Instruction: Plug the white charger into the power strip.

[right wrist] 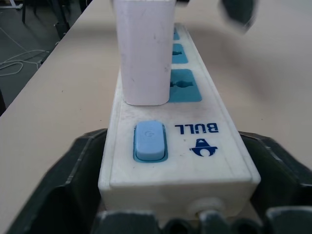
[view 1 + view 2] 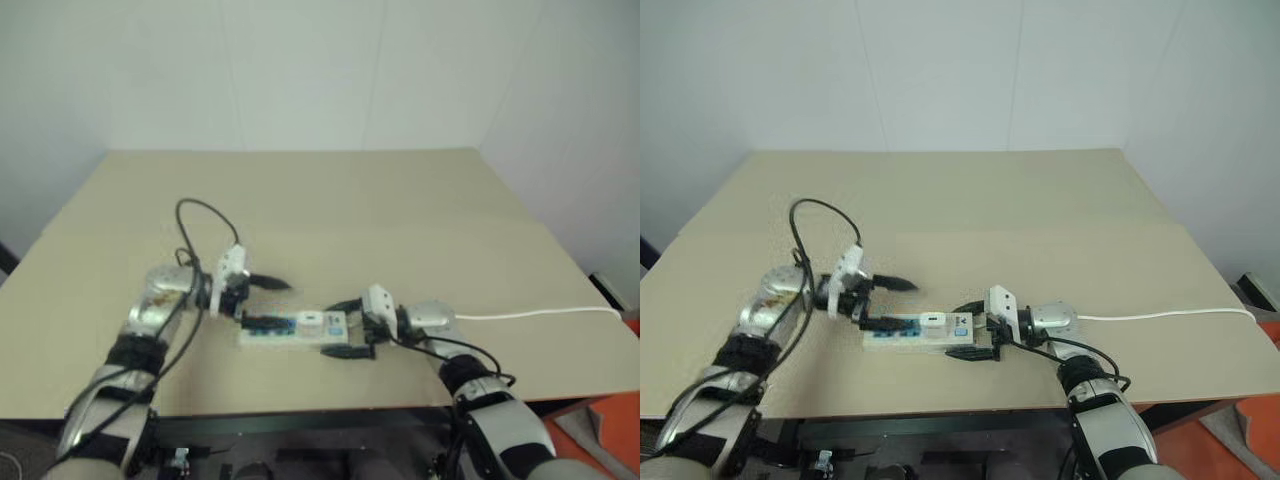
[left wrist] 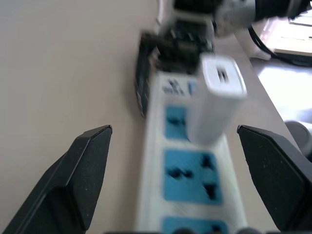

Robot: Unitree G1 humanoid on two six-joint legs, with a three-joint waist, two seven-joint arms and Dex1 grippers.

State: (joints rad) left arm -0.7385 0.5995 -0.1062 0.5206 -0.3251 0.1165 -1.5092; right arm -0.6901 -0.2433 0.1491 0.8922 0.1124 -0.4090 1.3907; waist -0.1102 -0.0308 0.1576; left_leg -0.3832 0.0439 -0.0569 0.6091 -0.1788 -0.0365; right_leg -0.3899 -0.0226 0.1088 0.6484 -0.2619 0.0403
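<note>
White charger stands upright in power strip: light, rigid, slick; pinch flat sides. Left end effector open beside it; right end effector opening around strip's switch end.

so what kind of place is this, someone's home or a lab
Probably a lab or test room: a bare tan table against plain white walls, holding just a power strip with a white charger.

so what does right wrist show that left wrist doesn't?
Right wrist: the strip's blue switch and BULL logo, with the right hand opening around that end of the strip.
Left wrist: the left hand's fingers spread wide, clear of the strip either side, two free blue sockets and the charger's port.
Both: the charger standing upright in the strip, on the tan table.
</note>
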